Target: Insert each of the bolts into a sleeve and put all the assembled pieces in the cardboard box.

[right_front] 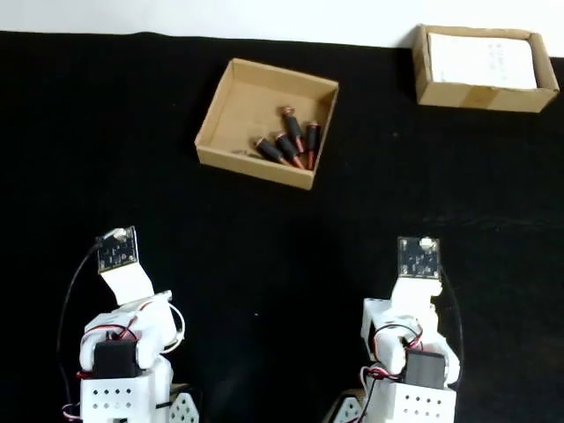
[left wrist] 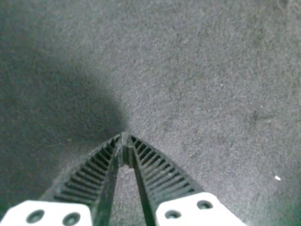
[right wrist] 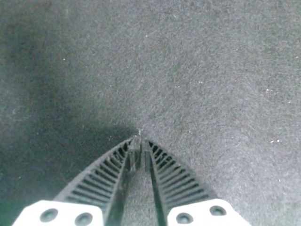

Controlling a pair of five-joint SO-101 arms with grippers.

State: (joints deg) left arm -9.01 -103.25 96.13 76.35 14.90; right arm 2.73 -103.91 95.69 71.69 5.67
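Note:
An open cardboard box (right_front: pixel 231 113) sits at the back middle of the black table. Inside it lie several bolts pushed into dark sleeves (right_front: pixel 289 141), bunched toward its right side. Both arms are folded back at the near edge, far from the box. My left gripper (left wrist: pixel 123 139) is shut with nothing in it, its tips meeting just above the black cloth. My right gripper (right wrist: pixel 137 140) is likewise shut and holds nothing. From above, the left arm (right_front: pixel 123 291) stands at the bottom left and the right arm (right_front: pixel 414 300) at the bottom right.
A second cardboard box (right_front: pixel 480 92) holding a white block stands at the back right corner. Black cloth (right_front: pixel 264 247) covers the table between the arms and the boxes.

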